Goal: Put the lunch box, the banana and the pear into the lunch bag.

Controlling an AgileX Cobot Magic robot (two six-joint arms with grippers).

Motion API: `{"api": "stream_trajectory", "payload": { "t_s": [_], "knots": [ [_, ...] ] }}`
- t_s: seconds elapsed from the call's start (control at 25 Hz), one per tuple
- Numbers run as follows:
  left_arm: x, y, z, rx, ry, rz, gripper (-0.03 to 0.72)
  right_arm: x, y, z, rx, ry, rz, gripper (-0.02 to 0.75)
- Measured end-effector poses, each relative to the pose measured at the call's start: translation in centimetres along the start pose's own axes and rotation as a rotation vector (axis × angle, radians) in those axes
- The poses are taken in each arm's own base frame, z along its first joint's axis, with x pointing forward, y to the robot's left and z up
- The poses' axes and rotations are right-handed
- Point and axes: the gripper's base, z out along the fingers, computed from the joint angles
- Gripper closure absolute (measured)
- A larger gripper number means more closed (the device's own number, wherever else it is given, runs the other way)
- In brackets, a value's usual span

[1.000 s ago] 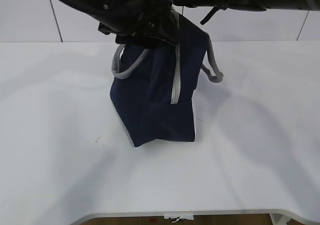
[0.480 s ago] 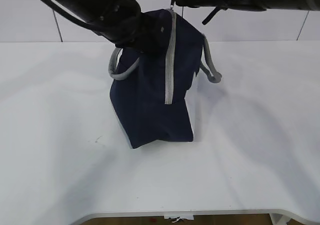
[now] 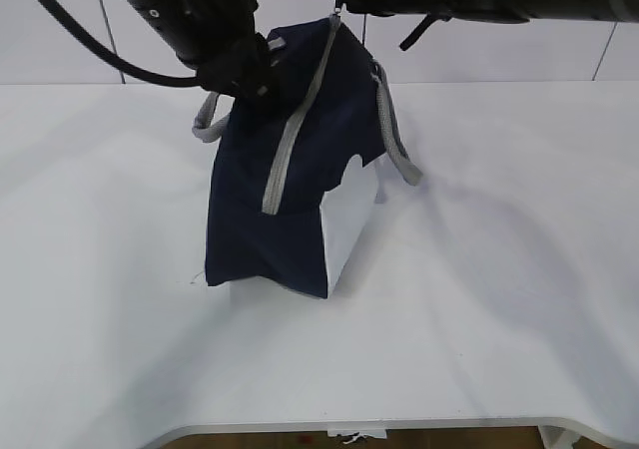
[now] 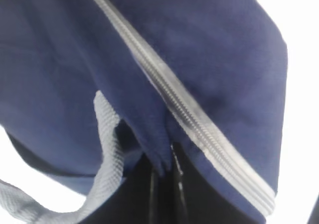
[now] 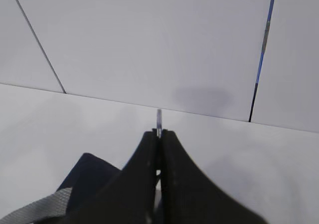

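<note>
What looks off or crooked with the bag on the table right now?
The lunch bag is hoisted and tilted, its zipper slanting. The left pincer pinches its fabric; the right pincer grips the metal pull. No food is in view.

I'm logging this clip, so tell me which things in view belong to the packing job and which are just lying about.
Job:
- lunch bag, zipped
- left end effector, shut on the bag's fabric
- right end effector, shut on the ring pull

Lying about:
- nothing; only the table
</note>
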Motion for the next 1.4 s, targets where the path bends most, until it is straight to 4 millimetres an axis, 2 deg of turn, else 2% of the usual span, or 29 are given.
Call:
{"api": "stream_trajectory", "payload": {
  "t_s": [0.04, 0.28, 0.68, 0.72, 0.88, 1.04, 1.2, 1.4],
  "knots": [
    [0.5, -0.4, 0.0, 0.043, 0.059, 0.037, 0.692, 0.0, 0.0, 0.0, -0.002, 0.0, 0.0, 0.737],
    [0.3, -0.3, -1.6, 0.053, 0.133, 0.093, 0.692, 0.0, 0.0, 0.0, -0.002, 0.0, -0.006, 0.737],
    [0.0, -0.2, -3.4, 0.034, 0.122, 0.104, 0.692, 1.1, -1.0, 0.8, 0.067, 0.034, -0.028, 0.737],
    [0.0, -0.1, -4.6, 0.019, 0.108, 0.104, 0.693, 1.4, -1.3, 1.0, 0.08, 0.042, -0.027, 0.737],
    [0.2, 0.4, -6.6, -0.01, 0.082, 0.09, 0.693, 1.8, -1.7, 1.4, 0.089, 0.052, -0.026, 0.737],
    [0.6, 1.1, -7.9, -0.033, 0.069, 0.071, 0.693, 2.3, -2.1, 1.8, 0.093, 0.065, -0.024, 0.737],
    [0.9, 1.6, -8.1, -0.04, 0.067, 0.056, 0.693, 3.3, -2.5, 2.5, 0.097, 0.088, -0.022, 0.737],
    [0.9, 1.6, -7.6, -0.015, 0.069, 0.043, 0.694, 3.3, -2.7, 2.6, 0.086, 0.087, -0.019, 0.737]
  ]
}}
